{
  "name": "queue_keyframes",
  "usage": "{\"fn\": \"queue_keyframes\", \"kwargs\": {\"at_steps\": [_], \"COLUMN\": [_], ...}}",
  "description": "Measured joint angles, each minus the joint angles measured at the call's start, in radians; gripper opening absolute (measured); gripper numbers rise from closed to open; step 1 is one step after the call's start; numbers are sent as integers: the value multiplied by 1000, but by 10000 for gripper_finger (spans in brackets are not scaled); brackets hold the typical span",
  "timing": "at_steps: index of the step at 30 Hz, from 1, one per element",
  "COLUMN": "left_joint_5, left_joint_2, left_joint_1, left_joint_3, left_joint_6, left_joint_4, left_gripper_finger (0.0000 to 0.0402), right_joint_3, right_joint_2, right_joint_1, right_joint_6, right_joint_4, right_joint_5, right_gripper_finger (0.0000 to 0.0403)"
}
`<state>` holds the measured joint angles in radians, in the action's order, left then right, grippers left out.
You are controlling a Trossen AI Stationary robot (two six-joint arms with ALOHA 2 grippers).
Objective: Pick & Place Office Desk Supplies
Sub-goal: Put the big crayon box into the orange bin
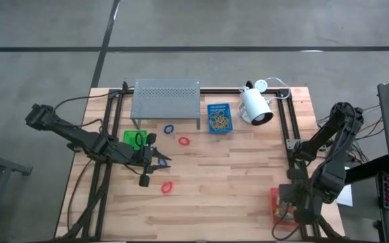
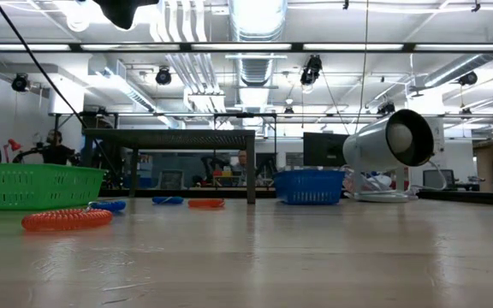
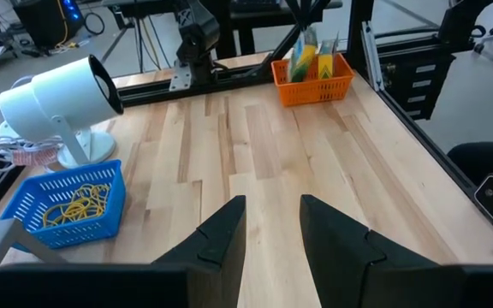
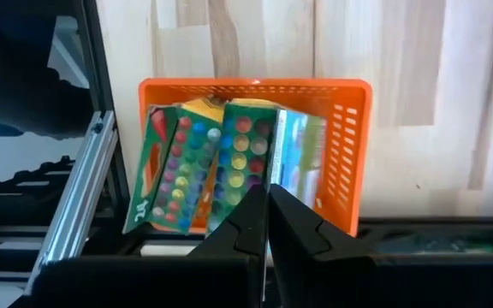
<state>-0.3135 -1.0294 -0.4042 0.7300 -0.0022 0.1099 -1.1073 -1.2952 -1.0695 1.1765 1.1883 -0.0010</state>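
The red loop lay nearest the low camera, at lower left of the table. The left end effector hovered at left-centre of the high view, fingers apart, holding nothing. The right end effector sat at lower right, fingers together and empty, above the red-orange tray containing two card boxes. The blue tray of rubber bands stood upper centre, the green tray at left.

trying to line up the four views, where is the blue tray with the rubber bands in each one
High view: blue tray at the table's back, beside the white lamp.
Low view: blue tray right of centre, just left of the lamp.
Left wrist view: blue tray below the lamp.
Right wrist view: not in it.
Shared landmark: the lamp.
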Motion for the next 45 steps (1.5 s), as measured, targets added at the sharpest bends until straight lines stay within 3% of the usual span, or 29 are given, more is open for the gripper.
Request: {"fn": "queue_keyframes", "kwargs": {"at_steps": [17, 28, 45], "left_joint_5": [0, 0, 0], "left_joint_2": [0, 0, 0], "left_joint_1": [0, 0, 0], "left_joint_3": [0, 0, 0], "left_joint_6": [3, 2, 2], "left_joint_4": [1, 1, 1], "left_gripper_finger": [117, 117, 117], "right_joint_3": [115, 118, 111], "right_joint_2": [4, 4, 6], "right_joint_1": [0, 0, 0], "right_joint_6": [0, 149, 81], "right_joint_4": [-104, -96, -119], "right_joint_5": [-49, -52, -50], "right_gripper_finger": [8, 8, 8]}}
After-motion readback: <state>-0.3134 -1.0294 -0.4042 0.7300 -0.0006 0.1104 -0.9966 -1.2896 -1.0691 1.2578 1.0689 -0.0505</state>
